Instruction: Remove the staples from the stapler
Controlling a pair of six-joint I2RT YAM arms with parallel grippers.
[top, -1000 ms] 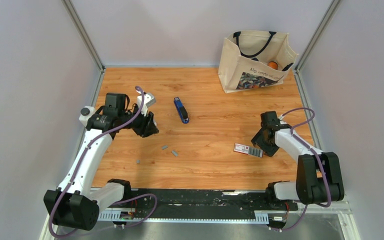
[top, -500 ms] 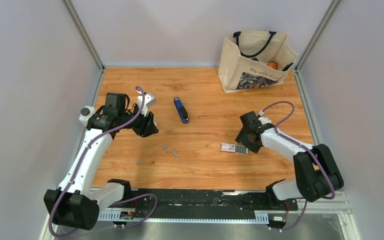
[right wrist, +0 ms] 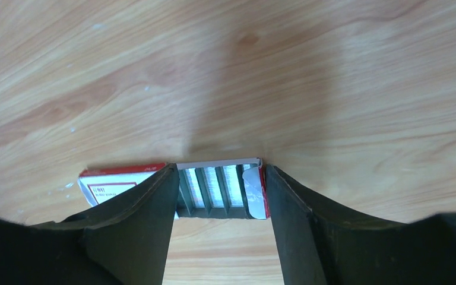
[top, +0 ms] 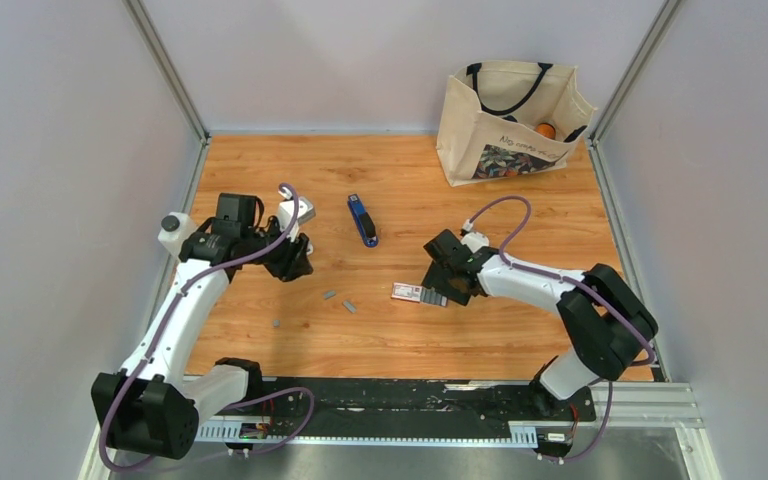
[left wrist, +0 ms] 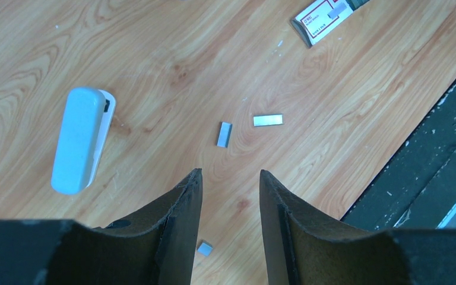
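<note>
Blue slim stapler [top: 362, 220], black top, lying flat; left end effector [left wrist: 230, 174] open, empty; right end effector [right wrist: 220, 172] clamps carton [right wrist: 214, 191].

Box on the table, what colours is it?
Red and white cardboard box, clearest in right wrist view.

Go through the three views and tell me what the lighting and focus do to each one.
Top external: even, soft light, no hard shadows; the staples are mere grey specks. Left wrist: wood grain sharp, and the stapler seen here is a second one, pale blue. Right wrist: a soft shadow falls on the wood beyond the staple carton; the fingers are near-black, detail lost.
</note>
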